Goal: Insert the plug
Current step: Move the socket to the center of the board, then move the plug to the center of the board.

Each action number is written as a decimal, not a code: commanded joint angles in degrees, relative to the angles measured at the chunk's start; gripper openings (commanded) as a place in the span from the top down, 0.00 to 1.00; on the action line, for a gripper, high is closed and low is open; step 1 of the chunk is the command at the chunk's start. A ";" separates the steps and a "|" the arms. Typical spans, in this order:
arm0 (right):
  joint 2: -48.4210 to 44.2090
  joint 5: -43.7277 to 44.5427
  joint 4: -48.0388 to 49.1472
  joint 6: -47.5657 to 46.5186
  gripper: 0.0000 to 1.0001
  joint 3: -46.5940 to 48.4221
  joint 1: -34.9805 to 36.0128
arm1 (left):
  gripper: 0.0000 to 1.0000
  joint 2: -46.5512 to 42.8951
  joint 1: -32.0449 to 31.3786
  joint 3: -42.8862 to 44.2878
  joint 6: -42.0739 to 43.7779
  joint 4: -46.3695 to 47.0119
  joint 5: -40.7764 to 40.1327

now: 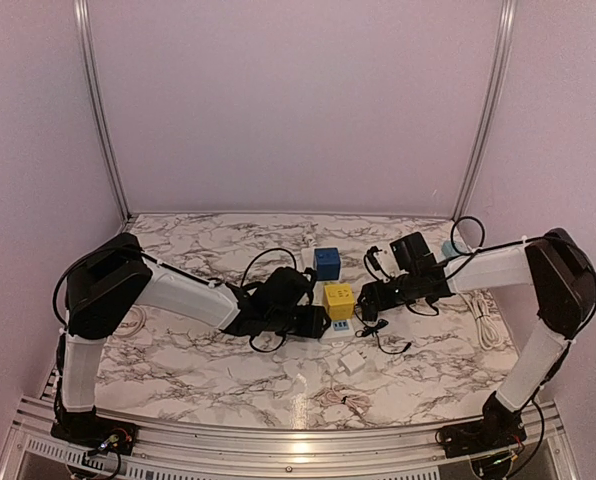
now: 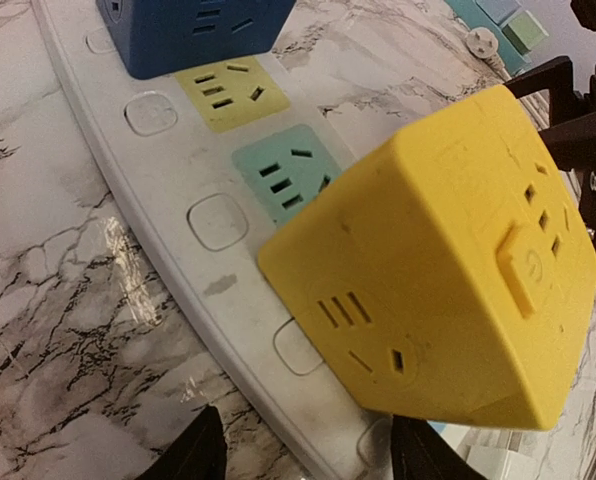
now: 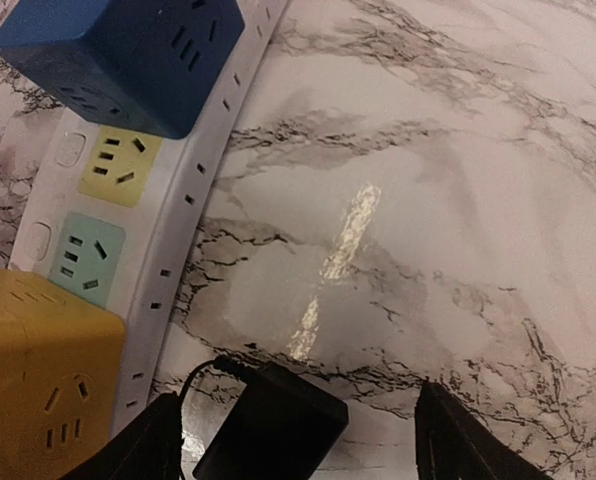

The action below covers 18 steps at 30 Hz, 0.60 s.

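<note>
White power strip (image 1: 339, 329) lies on marble table (image 1: 208, 370) between the two arms, running away from them. Strip holds two cubes: blue cube (image 1: 327, 263) plugged in at the far end, yellow cube (image 1: 338, 300) sitting on the strip nearer the arms. Between the cubes, two socket faces lie uncovered with slots showing: a yellow socket (image 2: 228, 92) next to the blue cube, then a teal socket (image 2: 283, 175) just beside the yellow cube. Yellow cube covers the next socket; cannot tell if its pins are fully in.

Left gripper (image 2: 308, 450): jaws apart, nothing between them but the strip's edge below. Yellow cube is just ahead of its fingers (image 2: 193, 455), not touched.

Right gripper (image 3: 288, 440): jaws wide apart, low over the table on the strip's right side. Black adapter (image 3: 268, 425) with a cord lies on the table between its fingers (image 3: 143, 445), not clamped.

Small white charger (image 1: 353, 362) lies on the table near the strip's near end.
</note>
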 commanded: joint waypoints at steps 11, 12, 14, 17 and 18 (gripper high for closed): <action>-1.08 -7.84 0.27 0.54 0.45 -6.08 -0.02 | 0.34 -8.43 0.93 -9.08 0.89 0.70 0.35; -1.66 -8.28 -0.06 0.64 0.46 -6.70 0.14 | 0.33 -9.37 0.87 -9.89 0.88 1.03 0.09; -3.08 -8.83 -0.31 1.34 0.48 -8.71 0.81 | 0.33 -11.25 0.93 -11.56 0.65 1.80 -0.30; -6.00 -9.40 -0.78 2.66 0.49 -11.19 3.16 | 0.32 -14.38 0.90 -14.34 0.28 2.68 -0.98; -6.97 -8.91 -1.07 3.15 0.50 -11.83 4.06 | 0.32 -15.35 0.89 -15.10 0.23 2.79 -1.32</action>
